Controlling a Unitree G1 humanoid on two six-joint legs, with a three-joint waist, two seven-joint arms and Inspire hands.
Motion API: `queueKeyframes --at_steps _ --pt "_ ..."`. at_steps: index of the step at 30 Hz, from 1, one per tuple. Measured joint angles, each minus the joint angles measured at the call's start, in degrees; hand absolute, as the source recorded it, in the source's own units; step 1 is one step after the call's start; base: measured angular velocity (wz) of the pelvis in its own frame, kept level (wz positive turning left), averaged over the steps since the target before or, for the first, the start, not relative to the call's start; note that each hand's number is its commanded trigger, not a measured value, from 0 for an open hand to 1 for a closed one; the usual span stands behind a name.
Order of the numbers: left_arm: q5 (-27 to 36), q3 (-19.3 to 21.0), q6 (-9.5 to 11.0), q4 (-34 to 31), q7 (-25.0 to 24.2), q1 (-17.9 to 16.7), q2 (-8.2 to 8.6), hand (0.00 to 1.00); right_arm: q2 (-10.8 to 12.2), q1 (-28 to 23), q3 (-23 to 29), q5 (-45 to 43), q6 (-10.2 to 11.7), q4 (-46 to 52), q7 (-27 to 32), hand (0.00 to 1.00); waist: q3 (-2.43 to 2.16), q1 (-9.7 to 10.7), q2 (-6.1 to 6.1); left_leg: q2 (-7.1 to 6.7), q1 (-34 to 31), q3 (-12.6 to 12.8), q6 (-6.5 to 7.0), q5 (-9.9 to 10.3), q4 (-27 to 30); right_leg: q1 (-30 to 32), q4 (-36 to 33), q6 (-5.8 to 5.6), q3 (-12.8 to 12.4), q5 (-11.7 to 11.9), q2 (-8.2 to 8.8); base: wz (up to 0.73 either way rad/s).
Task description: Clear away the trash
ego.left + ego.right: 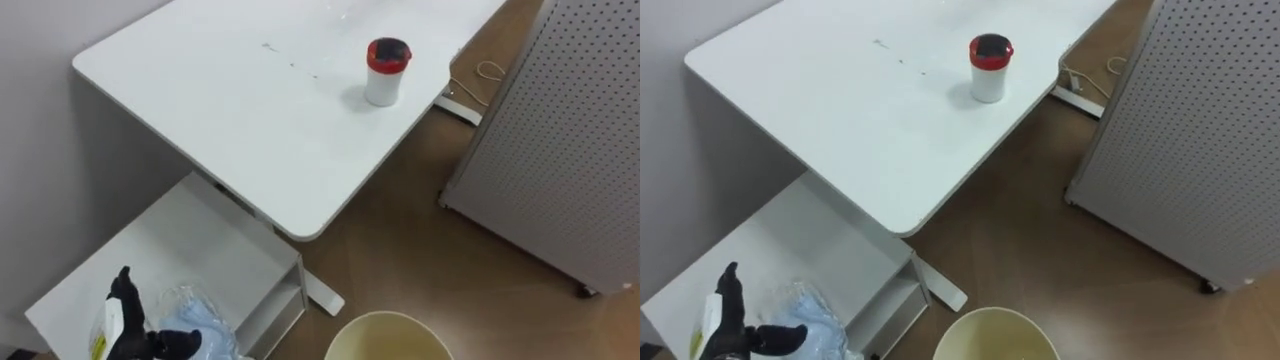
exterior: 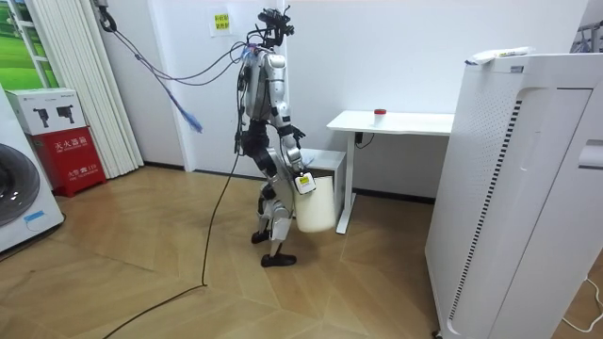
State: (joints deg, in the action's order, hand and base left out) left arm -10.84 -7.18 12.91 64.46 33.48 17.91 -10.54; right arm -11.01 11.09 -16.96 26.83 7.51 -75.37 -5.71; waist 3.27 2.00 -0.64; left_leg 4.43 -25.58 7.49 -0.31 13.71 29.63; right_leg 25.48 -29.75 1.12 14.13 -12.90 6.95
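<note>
So the robot is standing on the wood-plank floor [image 1: 400,250] right at the near corner of a smooth white desk [image 1: 230,120] with rounded corners, facing it, upper body leaning a bit toward it. On the desk, over toward the far right, there's a small white paper cup [image 1: 386,72] standing upright, with a red band round the top and a dark lid; it has that bare tabletop to itself apart from a few tiny specks. Tucked under the left end of the desk is a low white shelf unit [image 1: 190,245] with a flat matte top, and that's where the garbage is: a crumpled bag [image 1: 200,322] of thin, clear, pale-blue plastic, all wrinkles and shine, lying on the near part of that top. The black left hand [image 1: 128,325] is just left of the bag, spread wide with one finger pointing up and the thumb stuck out toward the plastic. Can't tell if it actually touches. The right hand [image 2: 299,179] is down by the robot's hip at the rim of a round cream plastic bin [image 1: 388,318], which hangs beside its leg; how it grips is too small to make out. To the right stands a grey perforated panel [image 1: 560,140], dotted with fine holes, with a thin white cable [image 1: 487,72] looped on the floor beyond it. There's a little yellow-green wall sign [image 2: 220,21] behind the robot, but its print is too tiny to read.
</note>
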Motion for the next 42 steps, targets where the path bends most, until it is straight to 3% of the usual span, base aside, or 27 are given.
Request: queueKeyframes --at_steps 12,21,24,25,26,27,28,33,36,38,42 --pt "-0.08 -0.96 -0.03 1.56 1.29 1.53 -0.20 0.00 -0.27 0.11 -1.56 3.62 1.35 3.61 1.36 1.00 0.64 2.54 0.48 0.08 -7.61 0.24 0.17 0.69 4.23 8.35 -5.74 0.73 -0.75 -1.15 0.96 0.00" --pt "-3.36 -1.02 -0.19 2.87 1.27 3.63 -1.37 0.00 -0.64 -0.32 -1.53 6.85 1.24 5.86 1.38 1.00 0.69 4.24 0.98 0.39 -11.39 0.33 0.09 0.90 6.71 12.25 -7.41 0.99 -1.36 -1.13 0.87 -0.03" --pt "-3.43 -2.60 -0.35 4.10 1.27 4.50 -2.09 0.00 -1.30 -0.96 -2.25 9.27 1.21 7.54 1.85 1.00 0.72 4.19 1.05 1.05 -13.37 0.54 0.21 1.80 9.02 13.88 -8.79 1.24 -1.31 -1.31 0.75 -0.07" --pt "-3.43 -3.16 -0.40 4.75 1.27 4.90 -2.12 0.41 -1.62 -1.06 -2.33 9.70 1.24 7.97 1.98 1.00 0.72 4.21 1.05 1.22 -14.26 0.54 0.31 2.19 10.03 14.62 -9.40 1.22 -1.35 -1.45 0.74 -0.05" --pt "-3.66 -3.58 -0.44 5.44 1.28 5.22 -2.18 0.60 -1.86 -1.09 -2.34 10.11 1.23 8.21 2.03 1.00 0.72 4.31 1.05 1.32 -15.09 0.44 0.46 2.43 10.88 15.25 -9.91 1.18 -1.38 -1.48 0.73 -0.05" --pt "-4.28 -4.39 -0.50 6.00 1.28 5.35 -2.36 0.95 -1.95 -1.09 -2.56 11.08 1.22 8.26 2.02 1.00 0.72 4.37 1.05 1.82 -15.87 0.41 0.62 2.90 12.00 15.73 -10.35 1.14 -1.37 -1.58 0.55 -0.07" --pt "-4.74 -4.76 -0.51 6.22 1.28 5.32 -2.48 1.00 -1.94 -1.10 -2.74 11.30 1.22 8.26 2.01 1.00 0.73 4.33 1.07 1.95 -16.19 0.41 0.65 3.23 12.47 15.92 -10.51 1.13 -1.41 -1.60 0.34 -0.12" --pt "-6.86 -8.42 -2.09 6.41 3.25 5.93 -4.30 1.00 -2.60 -1.17 -3.71 14.20 1.17 10.33 1.83 1.00 0.62 5.59 1.42 2.93 -21.07 0.35 1.22 4.51 16.36 20.23 -13.32 1.11 -1.59 -1.74 0.01 -0.06" --pt "-8.05 -8.91 -3.35 6.55 4.72 8.34 -6.70 1.00 -2.91 -1.29 -3.75 15.96 1.01 11.09 1.75 1.00 0.62 5.85 1.43 3.01 -23.18 0.37 1.51 4.69 17.96 22.19 -14.55 1.10 -1.80 -1.73 0.05 -0.02" --pt "-10.46 -11.28 -2.93 6.21 5.10 8.88 -6.80 1.00 -3.47 -1.50 -4.28 18.36 0.16 11.96 1.79 1.00 0.60 5.88 1.43 3.08 -24.00 0.33 1.56 4.72 18.45 23.00 -15.08 1.05 -2.07 -1.77 0.11 0.00" --pt "-12.94 -12.40 -3.02 6.45 5.33 10.91 -7.19 1.00 -5.21 -2.27 -4.49 20.10 -1.27 15.37 1.75 1.00 0.60 6.33 1.44 2.84 -26.67 0.09 1.43 4.64 19.34 25.42 -15.94 1.36 -1.56 -1.47 0.75 0.01"
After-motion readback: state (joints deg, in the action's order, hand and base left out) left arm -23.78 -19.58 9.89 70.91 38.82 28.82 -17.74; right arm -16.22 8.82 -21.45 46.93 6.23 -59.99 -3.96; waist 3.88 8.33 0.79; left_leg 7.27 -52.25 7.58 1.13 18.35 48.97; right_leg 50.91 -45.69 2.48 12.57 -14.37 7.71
